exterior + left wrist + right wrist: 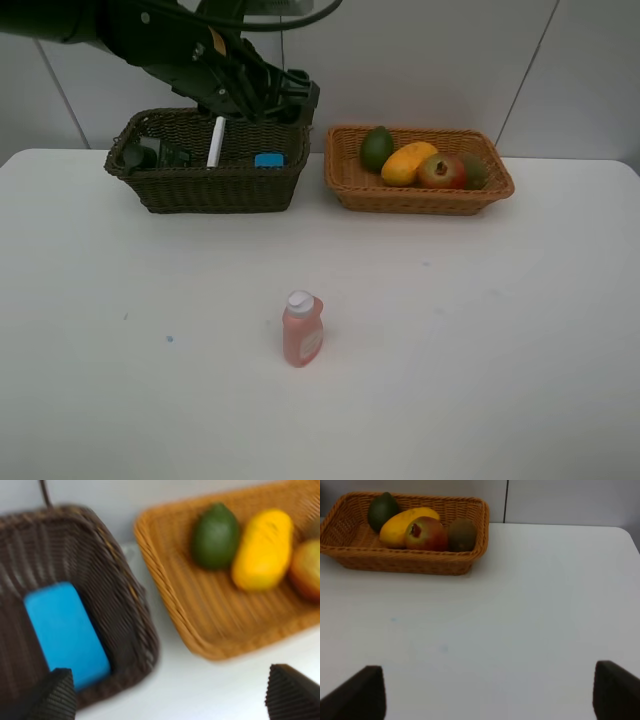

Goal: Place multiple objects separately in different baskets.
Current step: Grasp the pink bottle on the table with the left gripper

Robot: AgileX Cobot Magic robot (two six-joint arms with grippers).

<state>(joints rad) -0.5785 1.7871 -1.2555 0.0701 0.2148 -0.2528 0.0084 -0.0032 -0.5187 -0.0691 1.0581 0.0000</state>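
A small pink bottle stands upright alone on the white table. The dark green-brown basket holds a white marker, a blue eraser pad and a dark green pump bottle. The orange-tan basket holds an avocado, mango, pomegranate and kiwi. My left gripper hovers over the dark basket's right end, open and empty, above the pad. My right gripper is open and empty over bare table, away from the orange basket.
The white table stretches wide around the pink bottle. A grey wall rises close behind both baskets. The left arm's dark body reaches in from the top left over the dark basket.
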